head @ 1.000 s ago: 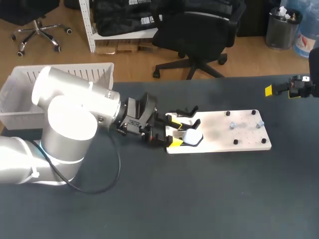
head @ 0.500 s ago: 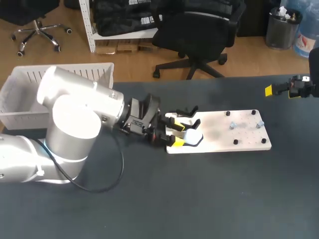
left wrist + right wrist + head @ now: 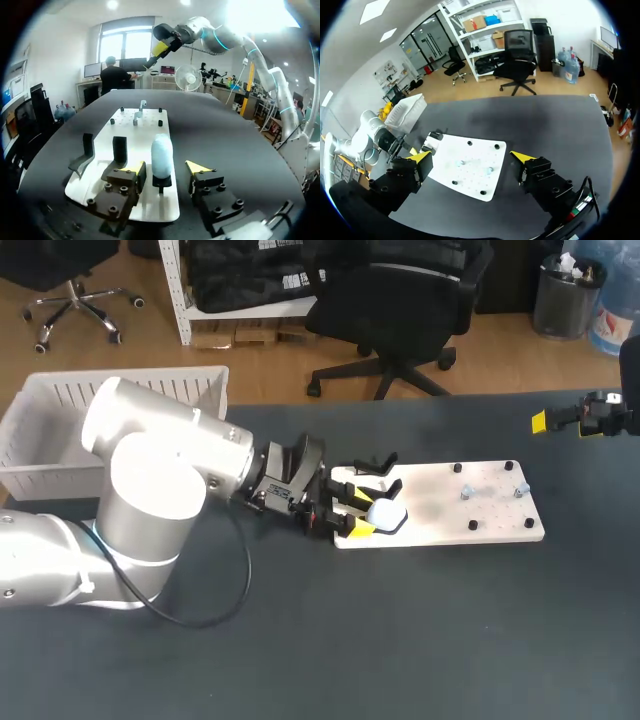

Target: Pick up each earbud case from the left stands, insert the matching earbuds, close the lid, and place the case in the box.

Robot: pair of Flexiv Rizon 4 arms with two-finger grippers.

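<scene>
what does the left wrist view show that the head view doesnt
Only the left wrist view: clear gaps between the left gripper's open yellow tips and the pale earbud case, which stands upright in its black stand. Only the head view: the white box at the table's left, and the left arm itself. Both: the white board, the case, and the empty stands beside it.

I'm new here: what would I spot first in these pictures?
The big silver left arm lies across the dark table; the left end effector, open, straddles a pale earbud case upright in a stand on the white board. The right end effector hangs open near the table's far right edge.
</scene>
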